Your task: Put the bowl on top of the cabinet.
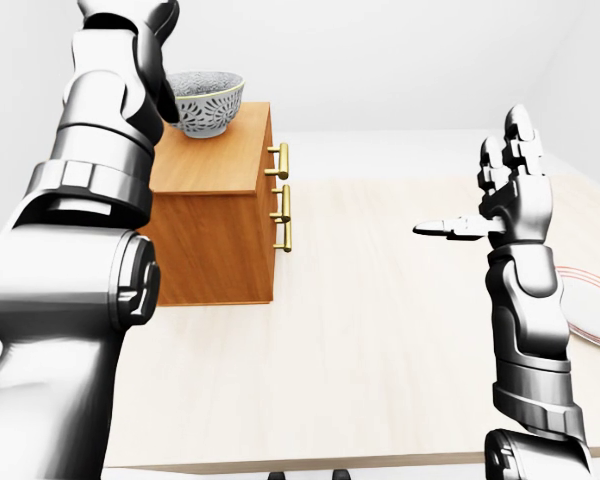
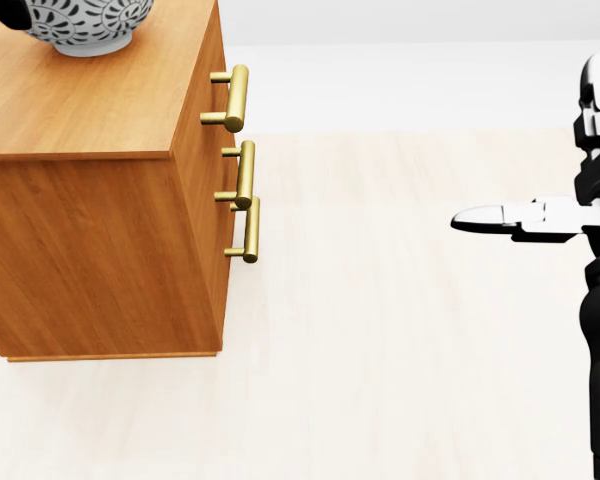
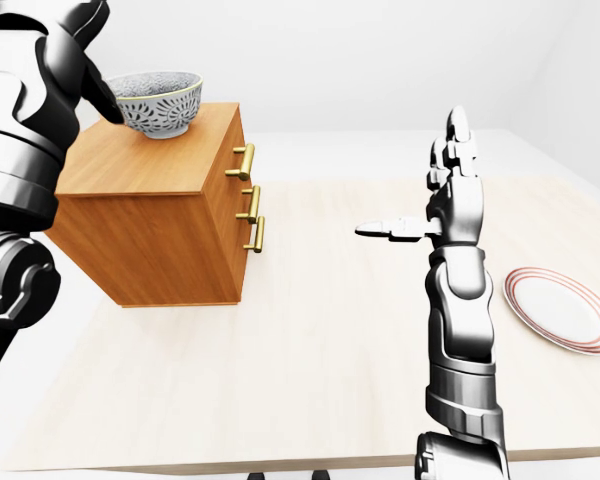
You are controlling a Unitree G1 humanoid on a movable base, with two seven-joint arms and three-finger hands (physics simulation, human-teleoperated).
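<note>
Sitting upright on the wooden cabinet [image 3: 155,225], the patterned bowl [image 3: 160,100] rests with its foot on the top panel, close to the upper-left corner in the head view. The left robot hand [image 3: 95,90] is at the bowl's left rim; whether its fingers clasp the rim or merely touch it cannot be told. Three brass handles [image 3: 245,160] line the cabinet's right face. The right robot hand [image 3: 452,185] hangs above the pale counter [image 3: 320,340], well apart from the cabinet, released, fingers pointing up and thumb stretched left. A red-ringed plate [image 3: 560,308] lies on the counter at the right edge of the right-eye view.
</note>
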